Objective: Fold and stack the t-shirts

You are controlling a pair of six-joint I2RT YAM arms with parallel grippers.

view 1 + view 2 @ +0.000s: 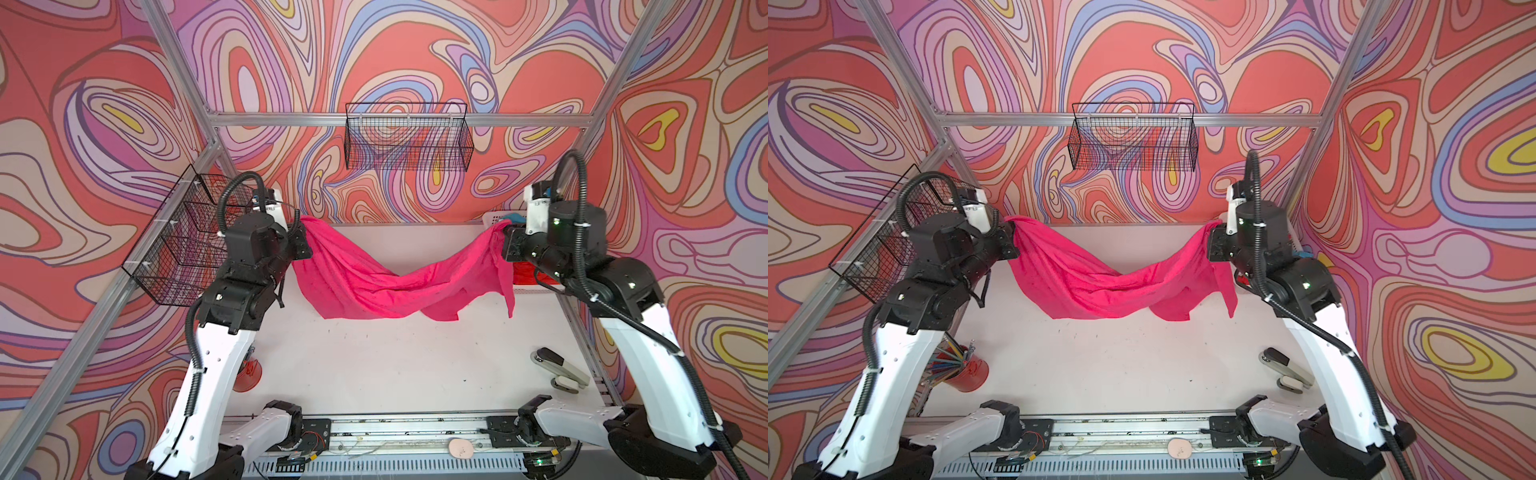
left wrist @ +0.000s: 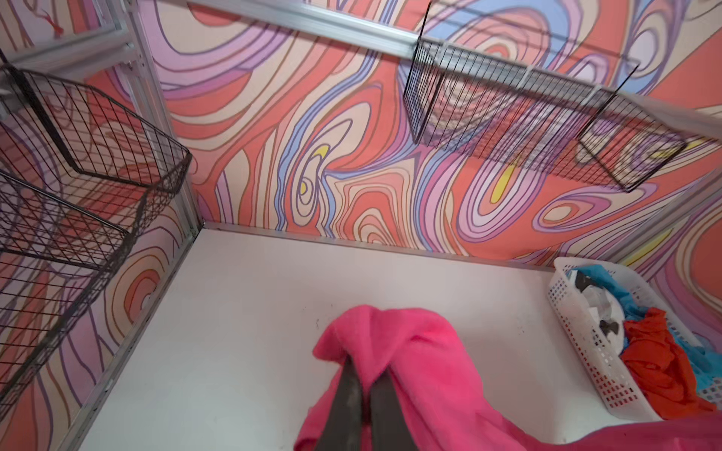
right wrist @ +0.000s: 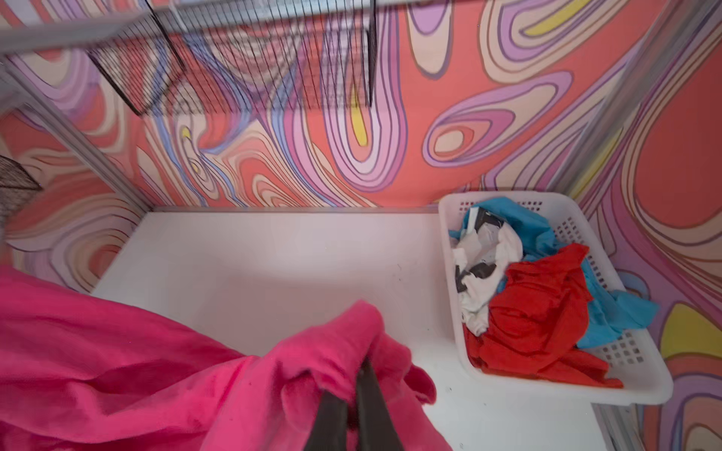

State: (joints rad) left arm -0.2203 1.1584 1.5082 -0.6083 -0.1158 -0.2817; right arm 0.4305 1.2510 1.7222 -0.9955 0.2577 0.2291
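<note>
Pink shirt (image 1: 374,282) hangs twisted, lifted at both ends, sagging midway; red shirt (image 3: 539,308), teal shirt (image 3: 523,220), white shirt (image 3: 504,244) lie crumpled in basket (image 3: 625,353).

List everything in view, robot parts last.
table: one, white, between the arms
white basket: one, white slotted plastic, table's far right corner
pink t-shirt: one, magenta-pink, held up at both ends over the table's far half
red t-shirt: one, red, in the white basket
blue t-shirt: one, teal-blue, same basket
white t-shirt: one, white with black marks, same basket
back wire basket: one, black, on the back rail
left wire basket: one, black, on the left frame
stapler: one, grey and black, table's near right
pencil cup: one, red, table's near left edge
left hand: one, dark, shut on the pink t-shirt
right hand: one, dark, shut on the pink t-shirt
</note>
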